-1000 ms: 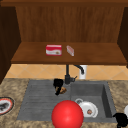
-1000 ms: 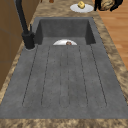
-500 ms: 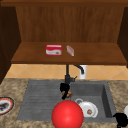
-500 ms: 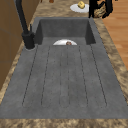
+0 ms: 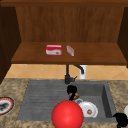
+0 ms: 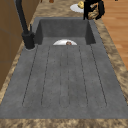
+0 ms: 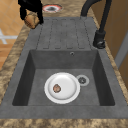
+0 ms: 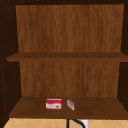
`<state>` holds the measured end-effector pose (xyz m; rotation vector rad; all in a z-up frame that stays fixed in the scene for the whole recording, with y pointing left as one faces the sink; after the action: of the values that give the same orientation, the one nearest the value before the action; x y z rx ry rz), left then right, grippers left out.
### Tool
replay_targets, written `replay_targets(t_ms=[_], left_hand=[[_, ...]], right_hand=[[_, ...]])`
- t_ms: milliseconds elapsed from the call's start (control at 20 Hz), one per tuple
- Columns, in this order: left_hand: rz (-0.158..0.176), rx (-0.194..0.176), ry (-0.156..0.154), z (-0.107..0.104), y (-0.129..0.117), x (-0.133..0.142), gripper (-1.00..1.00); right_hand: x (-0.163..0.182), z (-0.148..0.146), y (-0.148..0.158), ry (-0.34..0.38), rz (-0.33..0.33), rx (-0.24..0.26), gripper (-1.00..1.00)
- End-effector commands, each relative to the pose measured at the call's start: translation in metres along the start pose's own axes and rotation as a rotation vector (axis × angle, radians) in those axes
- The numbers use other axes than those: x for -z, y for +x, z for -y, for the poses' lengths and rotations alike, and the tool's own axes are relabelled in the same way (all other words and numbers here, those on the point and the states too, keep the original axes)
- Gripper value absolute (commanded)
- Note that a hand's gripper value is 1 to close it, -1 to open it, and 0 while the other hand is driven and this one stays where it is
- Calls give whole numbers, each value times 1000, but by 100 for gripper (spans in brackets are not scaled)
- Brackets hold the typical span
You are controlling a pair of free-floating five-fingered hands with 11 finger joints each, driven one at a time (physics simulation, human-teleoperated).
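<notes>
Left hand (image 5: 72,90) curled round brown pastry (image 5: 74,96), above sink (image 5: 40,100)

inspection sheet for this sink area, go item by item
surface: grey sink with ribbed drainboard, set in speckled stone counter.
job's things: left hand curled round a brown bread-like item, held in the air above the sink.
clutter: white plate in the basin bearing a small brown morsel; red ball at the front; dark-centred plate on the left counter.
hands: right hand idle at the sink's right front corner.
cables: nothing seen.
surroundings: black tap; wooden shelf holding a red box and a small packet.
</notes>
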<state>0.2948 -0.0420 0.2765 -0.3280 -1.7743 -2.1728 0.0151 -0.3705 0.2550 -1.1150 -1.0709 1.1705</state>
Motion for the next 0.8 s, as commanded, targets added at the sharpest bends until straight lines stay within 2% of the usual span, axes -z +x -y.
replay_targets(t_ms=[0, 450, 750], left_hand=[[-39, -9, 16, 8, -9, 25, 100], [-45, -28, 20, 47, -51, 83, 100], [-20, -27, 24, 75, -114, 107, 100]], right_hand=[[0, 0, 0, 0, 0, 0, 0], [0, 0, 0, 0, 0, 0, 0], [0, 0, 0, 0, 0, 0, 0]])
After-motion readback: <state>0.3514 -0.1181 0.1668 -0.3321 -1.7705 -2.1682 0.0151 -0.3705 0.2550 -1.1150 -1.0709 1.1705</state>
